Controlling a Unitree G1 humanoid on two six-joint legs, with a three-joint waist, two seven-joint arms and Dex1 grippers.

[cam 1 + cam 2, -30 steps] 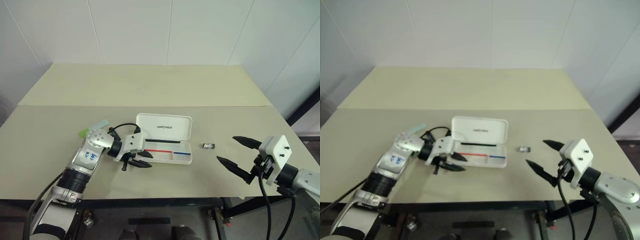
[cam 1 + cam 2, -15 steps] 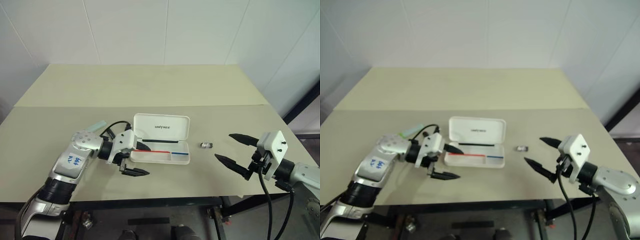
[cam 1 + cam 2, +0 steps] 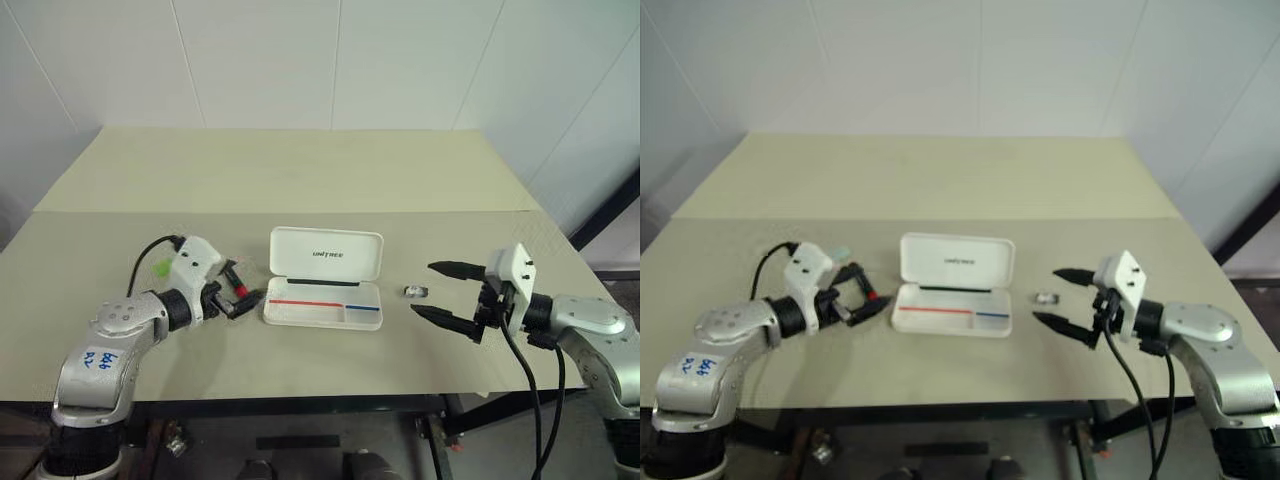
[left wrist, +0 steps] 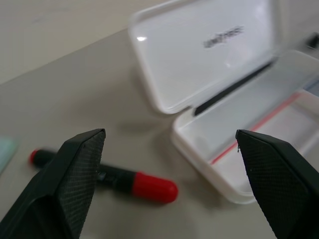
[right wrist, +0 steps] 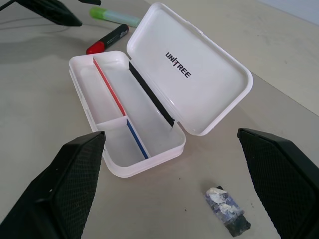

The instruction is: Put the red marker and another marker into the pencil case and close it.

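Note:
The pencil case [image 3: 327, 255] lies open in the middle of the table, its lid tilted back and its tray showing a red-blue stripe. Just to the left of the case, the red marker [image 3: 240, 291] lies flat on the table. My left gripper [image 3: 236, 284] stands open, level with that marker and pointing at it and the case; the marker [image 4: 149, 186] lies loose ahead of its fingers. The green marker [image 5: 112, 16] lies beyond the red one, farther from the case. My right gripper [image 3: 422, 288] is open on the case's right side, pointing at it.
A small clear silvery block [image 5: 227, 209] sits on the table between the case and my right gripper. The beige table [image 3: 300, 180] runs far back to a white wall. A black cable hangs from each wrist.
My left arm drew away from the case's left end, leftward and up, and its wrist turned; the red marker now shows. My right gripper came in closer to the case.

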